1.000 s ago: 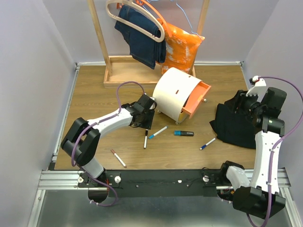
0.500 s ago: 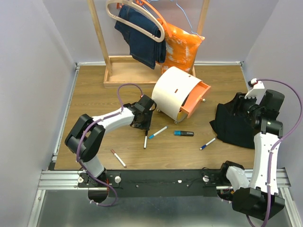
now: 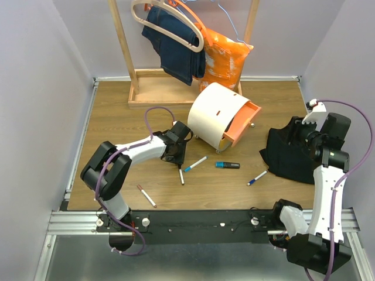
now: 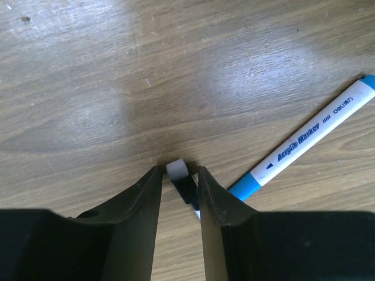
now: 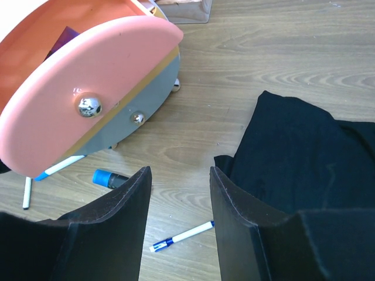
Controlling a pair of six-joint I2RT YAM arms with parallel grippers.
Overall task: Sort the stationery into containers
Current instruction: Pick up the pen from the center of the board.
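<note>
My left gripper (image 3: pixel 178 159) is down on the table left of the cream cabinet (image 3: pixel 214 111). Its jaws are narrowly open, with the end of a slim black-and-white pen (image 4: pixel 177 170) lying between the fingertips (image 4: pixel 208 193). The pen's black part rests against the right finger. A white marker with a blue cap (image 4: pixel 310 137) lies just to the right. My right gripper (image 5: pixel 180 172) hangs open and empty above the table beside the dark cloth (image 5: pixel 304 152). The orange drawer (image 5: pixel 88 99) stands pulled out, something purple inside.
A black marker with a blue cap (image 3: pixel 227 165), a blue-and-white pen (image 3: pixel 256 177) and a white pen with a dark tip (image 3: pixel 146 196) lie on the wood. A wooden rack (image 3: pixel 149 88) with jeans and an orange bag (image 3: pixel 225 58) stands at the back.
The left gripper's jaws have narrowed around the black-and-white pen, and the pen has turned slightly. The right arm has barely shifted.
</note>
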